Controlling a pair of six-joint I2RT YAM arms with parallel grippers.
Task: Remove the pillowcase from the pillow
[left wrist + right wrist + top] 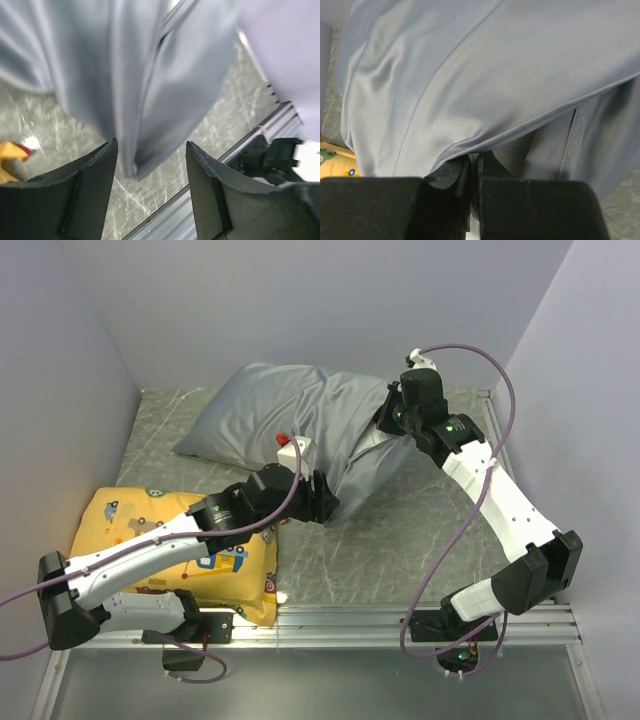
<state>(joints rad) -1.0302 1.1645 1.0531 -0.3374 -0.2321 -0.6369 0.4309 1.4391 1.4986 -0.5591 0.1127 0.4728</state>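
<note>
The grey pillowcase (290, 415) lies at the back middle of the table, bulging; the pillow inside it is hidden but for a white strip in the opening by my right gripper. My right gripper (388, 418) is at its right end, shut on the hem of the pillowcase (485, 90) and holding that end raised; the fabric drapes over my right gripper's (474, 161) tips. From there a fold of pillowcase hangs down to the table. My left gripper (325, 500) is open at this fold's lower corner. In the left wrist view the corner of the pillowcase (140, 100) hangs between the spread jaws of my left gripper (150, 146), touching neither.
A yellow cushion (170, 545) printed with vehicles lies at the front left under my left arm. An aluminium rail (400, 620) runs along the table's near edge. Walls close in the left, back and right sides.
</note>
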